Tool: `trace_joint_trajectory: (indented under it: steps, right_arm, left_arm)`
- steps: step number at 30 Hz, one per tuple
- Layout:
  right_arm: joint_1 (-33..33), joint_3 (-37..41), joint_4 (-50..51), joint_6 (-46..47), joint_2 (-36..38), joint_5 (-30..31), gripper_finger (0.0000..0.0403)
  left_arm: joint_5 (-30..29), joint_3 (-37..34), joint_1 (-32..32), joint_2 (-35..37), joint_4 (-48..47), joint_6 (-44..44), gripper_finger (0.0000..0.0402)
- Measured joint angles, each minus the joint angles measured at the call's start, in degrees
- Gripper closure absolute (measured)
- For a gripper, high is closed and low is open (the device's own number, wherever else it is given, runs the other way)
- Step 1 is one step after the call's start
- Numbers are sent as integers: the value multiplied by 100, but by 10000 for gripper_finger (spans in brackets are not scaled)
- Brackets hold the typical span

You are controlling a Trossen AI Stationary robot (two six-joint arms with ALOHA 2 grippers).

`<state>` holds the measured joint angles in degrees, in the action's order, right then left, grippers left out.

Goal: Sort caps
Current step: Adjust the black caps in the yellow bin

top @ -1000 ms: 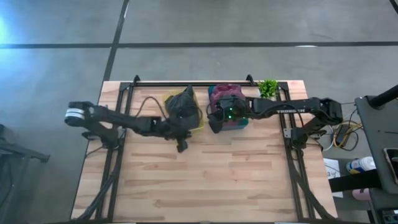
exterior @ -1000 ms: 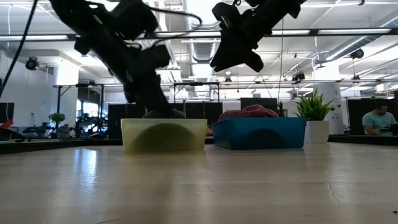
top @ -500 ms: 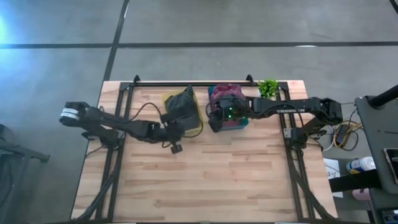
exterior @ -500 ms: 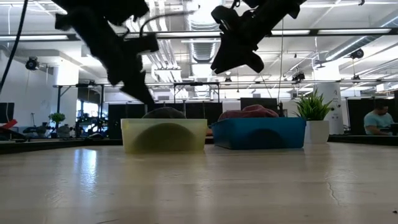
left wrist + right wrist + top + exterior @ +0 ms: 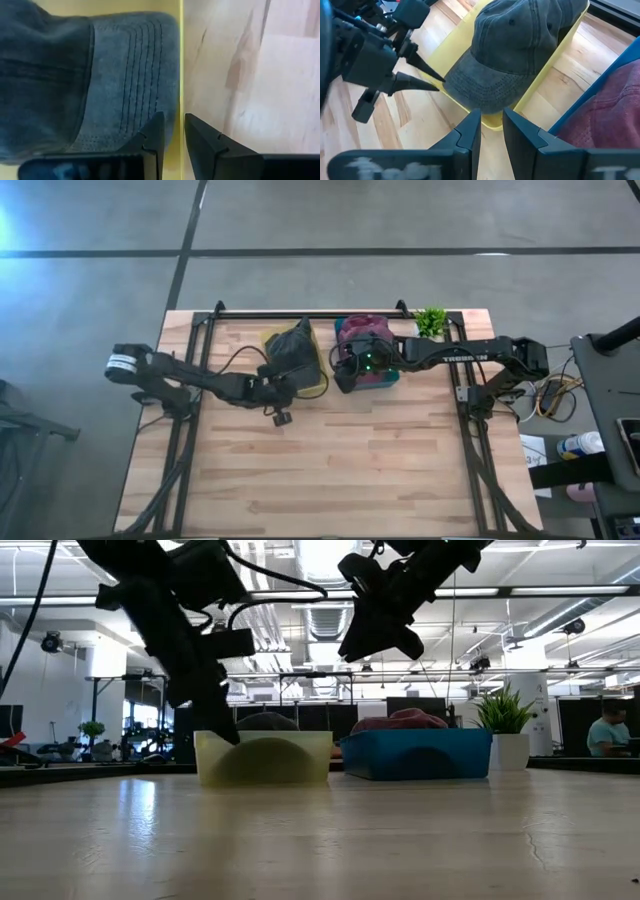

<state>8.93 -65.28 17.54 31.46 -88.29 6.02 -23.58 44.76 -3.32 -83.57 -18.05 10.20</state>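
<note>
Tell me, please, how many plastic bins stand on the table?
2. The yellow bin holds an olive-grey cap, beside the left hand. The teal bin, right of it, holds maroon fabric. Neither is hidden.

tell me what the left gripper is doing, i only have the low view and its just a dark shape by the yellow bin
Observer: The left gripper straddles the yellow bin wall, fingers nearly closed around the rim.
Operator: is the cap inside?
Observer: Yes, the olive-grey cap lies in that bin, its brim toward the left gripper.
Operator: and the right arm?
Observer: The right gripper hovers above the bins' near edge, fingers slightly apart and empty; maroon fabric fills the teal bin beside it.
</note>
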Motion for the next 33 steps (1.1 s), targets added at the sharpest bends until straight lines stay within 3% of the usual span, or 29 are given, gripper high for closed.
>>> trace_joint_trajectory:
  steps: [2,6,10,12,19,22,26,29,33]
  right_arm:
    - [0,2,2,0,0,0,326]
    - [3,2,-15,0,0,-5,326]
    - [65,2,-54,3,0,-181,326]
    - [154,2,-124,3,-6,-376,326]
    - [605,-203,-759,135,-579,-1557,326]
    - [656,-584,-398,-338,-1043,-1814,326]
    - [598,-1274,881,-1417,-1390,-1851,326]
    - [544,-1647,1896,-2170,-1351,-1840,326]
    - [485,-1746,2430,-2960,-1120,-1814,326]
  left_arm:
    - [72,-5,20,-25,-81,-33,332]
    - [786,-5,-37,-61,-259,-344,339]
    - [1291,-6,-310,-61,-650,-459,374]
    - [1379,-4,-524,-50,-845,-538,391]
    - [1346,26,-1716,-19,-1655,-1488,398]
    - [1054,48,-2119,4,-1769,-1428,398]
    - [1108,216,-2234,18,-1878,-711,398]
    - [1037,364,-2249,20,-2054,-516,399]
    - [975,489,-2257,24,-2179,-822,400]
